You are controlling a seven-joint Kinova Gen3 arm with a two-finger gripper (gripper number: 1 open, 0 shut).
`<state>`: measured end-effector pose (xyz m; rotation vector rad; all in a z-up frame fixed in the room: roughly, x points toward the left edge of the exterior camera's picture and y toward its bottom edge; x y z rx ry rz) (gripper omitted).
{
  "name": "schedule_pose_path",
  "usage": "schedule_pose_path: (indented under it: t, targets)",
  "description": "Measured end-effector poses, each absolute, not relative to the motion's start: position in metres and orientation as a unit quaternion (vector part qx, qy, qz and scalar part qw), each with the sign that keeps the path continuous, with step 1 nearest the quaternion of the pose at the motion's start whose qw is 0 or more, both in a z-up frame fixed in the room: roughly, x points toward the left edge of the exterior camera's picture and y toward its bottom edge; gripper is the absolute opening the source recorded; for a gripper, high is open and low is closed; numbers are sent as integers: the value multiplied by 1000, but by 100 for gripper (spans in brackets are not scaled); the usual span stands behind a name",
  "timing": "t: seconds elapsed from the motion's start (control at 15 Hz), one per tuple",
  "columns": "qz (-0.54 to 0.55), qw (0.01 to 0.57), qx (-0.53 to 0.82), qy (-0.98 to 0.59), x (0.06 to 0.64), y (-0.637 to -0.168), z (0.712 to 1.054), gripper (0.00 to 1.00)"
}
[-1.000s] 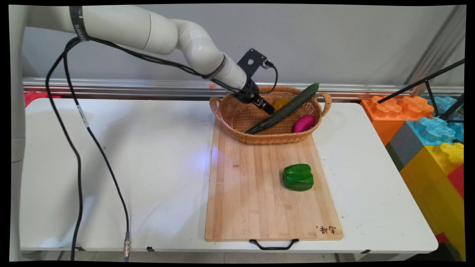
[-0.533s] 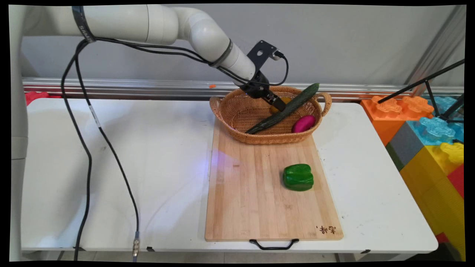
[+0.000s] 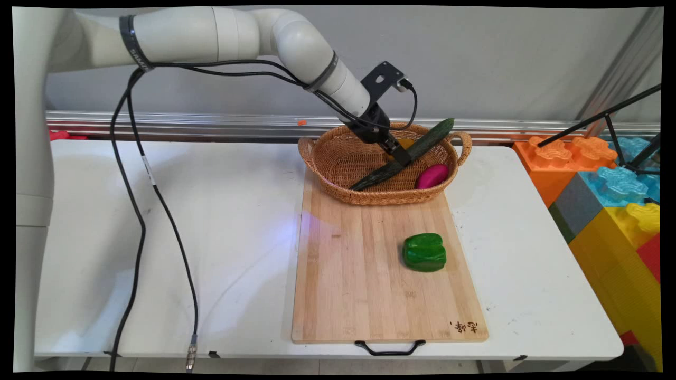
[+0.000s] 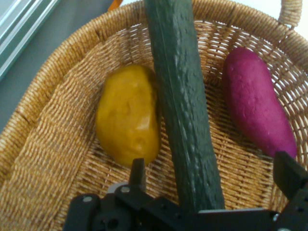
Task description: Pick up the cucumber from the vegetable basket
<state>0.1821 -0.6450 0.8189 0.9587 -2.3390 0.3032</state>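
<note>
My gripper [image 3: 400,154] reaches down into the wicker basket [image 3: 318,158] at the far end of the cutting board [image 3: 364,285]. It is open, and its fingers [image 4: 138,174] stand on either side of a long dark green cucumber [image 4: 185,106] that lies slantwise across the basket, with its far tip resting on the rim [image 3: 430,138]. Left of the cucumber in the hand view lies a yellow potato [image 4: 127,113], which the hand half hides in the main view [image 3: 405,142]. On the other side lies a purple sweet potato [image 4: 257,103] [image 3: 432,176].
A green bell pepper [image 3: 424,252] sits on the board's right half. Large coloured toy blocks [image 3: 607,184] stand past the table's right edge, with black tripod legs [image 3: 607,113] above them. Black cables [image 3: 137,211] hang over the table's left part.
The hand has moved right across the basket, from its middle to the cucumber. Nothing in the basket or on the board has shifted.
</note>
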Motion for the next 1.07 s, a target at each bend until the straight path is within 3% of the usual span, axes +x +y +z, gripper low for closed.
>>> schedule_pose_path:
  t: [0.93, 1.0, 1.07]
  targets:
    - [119, 282, 348, -886, 167, -653, 781, 100]
    - [120, 282, 348, -886, 166, -653, 780, 0]
    - [120, 281, 347, -887, 166, -652, 779, 0]
